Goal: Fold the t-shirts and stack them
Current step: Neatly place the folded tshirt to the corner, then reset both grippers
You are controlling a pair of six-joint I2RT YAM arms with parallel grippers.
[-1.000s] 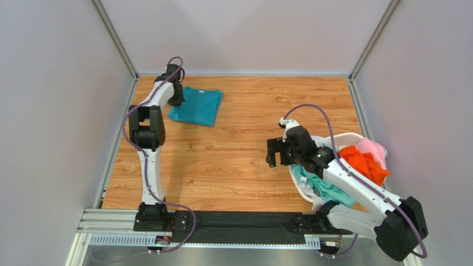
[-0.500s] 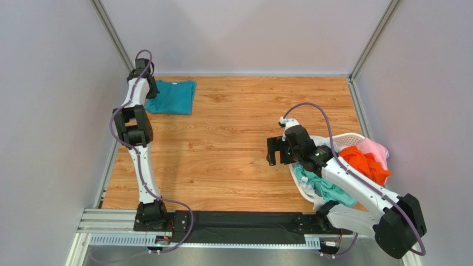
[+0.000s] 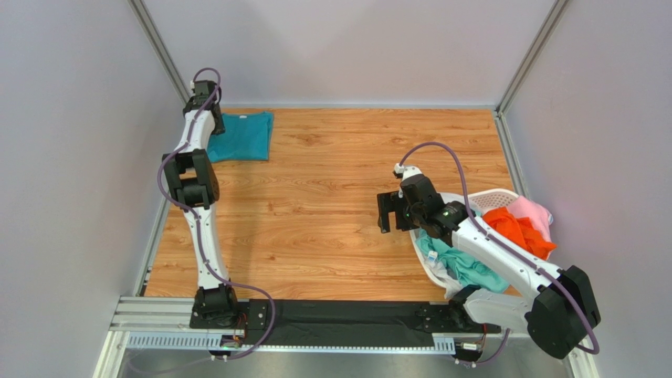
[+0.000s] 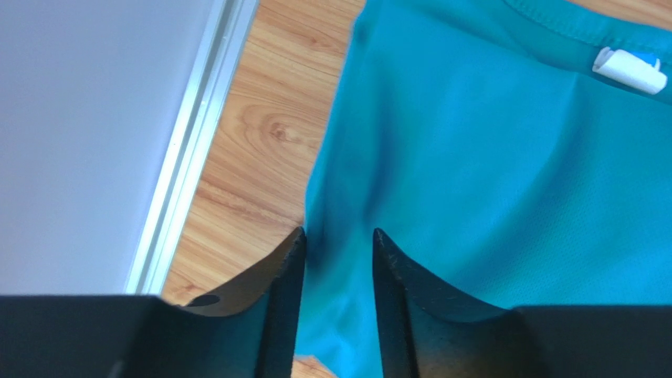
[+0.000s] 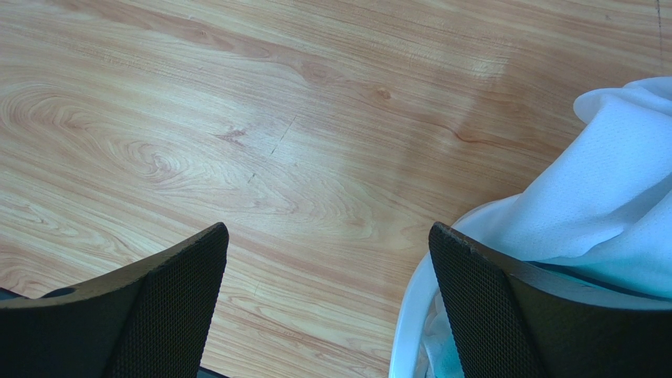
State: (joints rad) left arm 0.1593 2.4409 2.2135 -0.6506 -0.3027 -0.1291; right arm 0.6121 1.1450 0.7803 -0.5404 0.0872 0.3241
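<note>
The folded teal-blue t-shirt (image 3: pixel 243 135) lies flat in the far left corner of the table. My left gripper (image 3: pixel 210 126) is at its left edge. In the left wrist view the left gripper (image 4: pixel 337 234) has its jaws a little apart, with the teal t-shirt (image 4: pixel 489 157) showing in the gap and lying loose. My right gripper (image 3: pixel 392 213) hangs wide open over bare wood beside the basket; in the right wrist view nothing lies between the fingers of the right gripper (image 5: pixel 329 228). Mint green (image 3: pixel 461 268), orange (image 3: pixel 517 228) and pink (image 3: pixel 530 209) t-shirts fill the basket, along with a white one (image 5: pixel 599 205).
The white laundry basket (image 3: pixel 493 193) stands at the right edge of the table, and its rim (image 5: pixel 406 315) sits just under my right finger. A metal rail (image 4: pixel 189 150) and the grey wall run close to the left of the teal t-shirt.
My left arm slid the teal t-shirt left and back into the far corner, then its jaws parted from shut. My right arm barely shifted, staying open.
</note>
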